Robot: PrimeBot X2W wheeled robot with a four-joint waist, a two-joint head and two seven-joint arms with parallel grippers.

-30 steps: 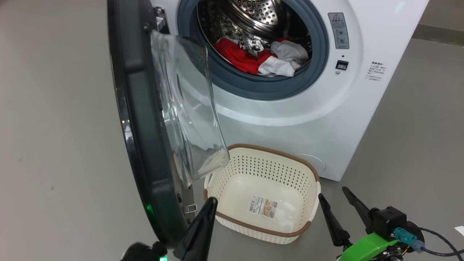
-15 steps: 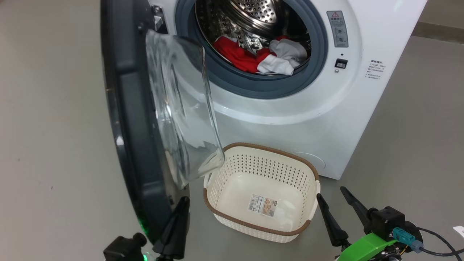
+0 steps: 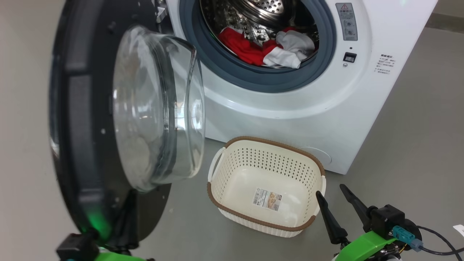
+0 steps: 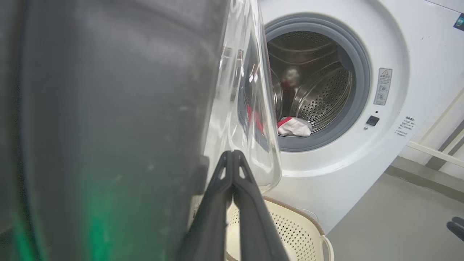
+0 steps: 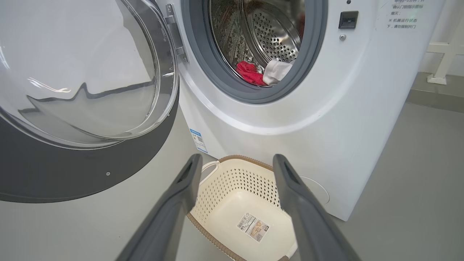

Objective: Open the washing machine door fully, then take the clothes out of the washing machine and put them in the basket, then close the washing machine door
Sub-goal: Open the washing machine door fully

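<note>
Jaws pressed shut on nothing, the left gripper [image 4: 232, 156] sits close beside the inner face of the door [image 3: 83, 145], swung well out, so opening looks nearly done; the right gripper [image 5: 235, 159] gapes wide near the basket [image 3: 268, 159]. Next comes a reach into the washing machine [image 3: 290, 108], where red and white clothes [image 3: 261, 52] lie in the drum [image 3: 261, 14]; the basket holds only its label [image 3: 267, 199].

Washing machine door [image 3: 83, 119] blurred, its top cropped off, and print on the basket [image 3: 268, 163] label [image 3: 268, 199] too small to read.
</note>
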